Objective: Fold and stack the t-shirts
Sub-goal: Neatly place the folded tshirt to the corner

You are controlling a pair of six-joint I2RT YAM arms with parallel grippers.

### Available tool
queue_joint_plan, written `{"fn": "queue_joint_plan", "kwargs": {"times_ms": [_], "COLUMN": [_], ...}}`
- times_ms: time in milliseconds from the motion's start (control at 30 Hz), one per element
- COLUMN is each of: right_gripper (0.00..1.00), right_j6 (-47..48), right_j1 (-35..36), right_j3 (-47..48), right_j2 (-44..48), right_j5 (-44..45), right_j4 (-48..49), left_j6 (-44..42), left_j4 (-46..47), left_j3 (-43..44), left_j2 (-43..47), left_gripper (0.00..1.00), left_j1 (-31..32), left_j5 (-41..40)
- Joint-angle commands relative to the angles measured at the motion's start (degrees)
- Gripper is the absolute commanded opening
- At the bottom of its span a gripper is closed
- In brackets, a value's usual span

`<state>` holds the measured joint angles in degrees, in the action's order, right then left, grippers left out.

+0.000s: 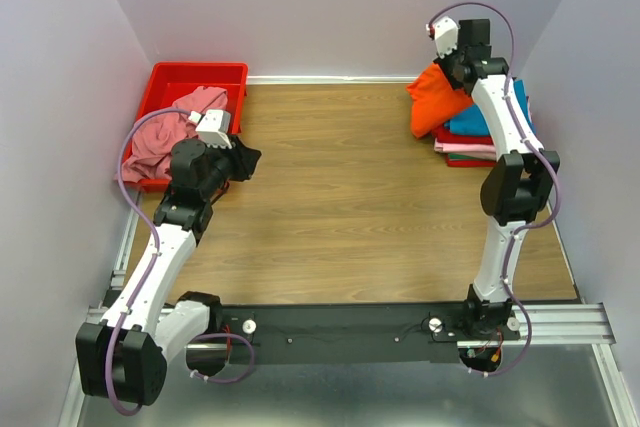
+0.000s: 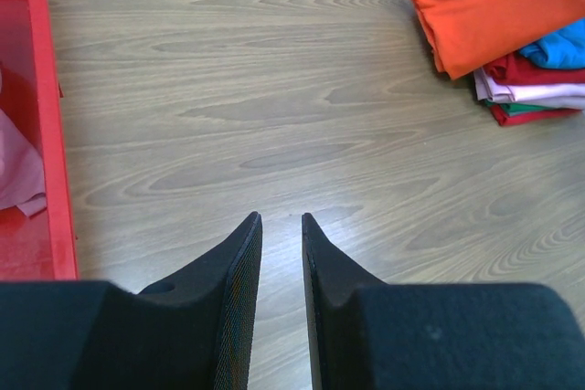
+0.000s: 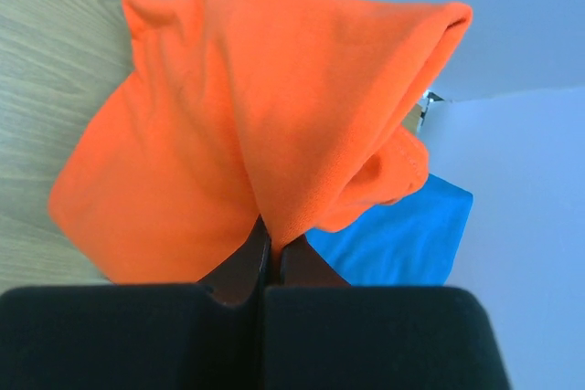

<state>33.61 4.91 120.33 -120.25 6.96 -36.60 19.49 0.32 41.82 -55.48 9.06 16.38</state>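
The orange t-shirt (image 3: 228, 134) is pinched by a bunched fold between the fingers of the right gripper (image 3: 270, 248), whose jaws are pressed tight together on the cloth. The shirt is held up at the far right of the table (image 1: 340, 177), close to the back wall, and its loose body is draped down and outward from the grip. Right below and beside it, a stack of folded t-shirts (image 1: 480, 137) is seen against the right wall. A teal blue shirt (image 3: 402, 235) is on top of that stack, with a red one (image 2: 526, 68) and a pale pink one (image 2: 539, 93) layered underneath. From the left wrist view the orange cloth is seen overlapping the stack's left side; whether it is resting there cannot be told.

Across the table, at the far left corner, a dusty pink t-shirt (image 1: 165, 137) is heaped unfolded in the red bin (image 1: 195, 72), with part of it lying up against the left rim. The left gripper (image 2: 281, 218) is poised just beside that bin, over bare wood. Its jaws are parted by a narrow gap and nothing is held between them.
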Motion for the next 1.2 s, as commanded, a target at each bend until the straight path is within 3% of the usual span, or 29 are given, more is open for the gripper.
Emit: {"fn": "queue_joint_plan", "kwargs": {"times_ms": [0,733,1167], "right_gripper": [0.0,0.0,0.0], "right_j6": [-0.64,-3.11,-1.79], "right_j1": [-1.48,-4.64,-11.76], "right_j3": [3.33,4.21,0.87], "right_j2": [4.05,8.44,9.94], "right_j5": [-0.28,-4.85,-5.99], "right_j4": [0.92,0.83,0.92], "left_j6": [-1.29,-2.61,-3.14], "left_j4": [-0.23,-1.99,-1.37], "left_j3": [-0.34,0.19,0.36], "left_j2": [0.55,0.47,-0.85], "left_gripper": [0.32,0.32,0.32], "left_j1": [-0.71,-2.82,-3.79], "left_j5": [1.81,2.51,3.83]}}
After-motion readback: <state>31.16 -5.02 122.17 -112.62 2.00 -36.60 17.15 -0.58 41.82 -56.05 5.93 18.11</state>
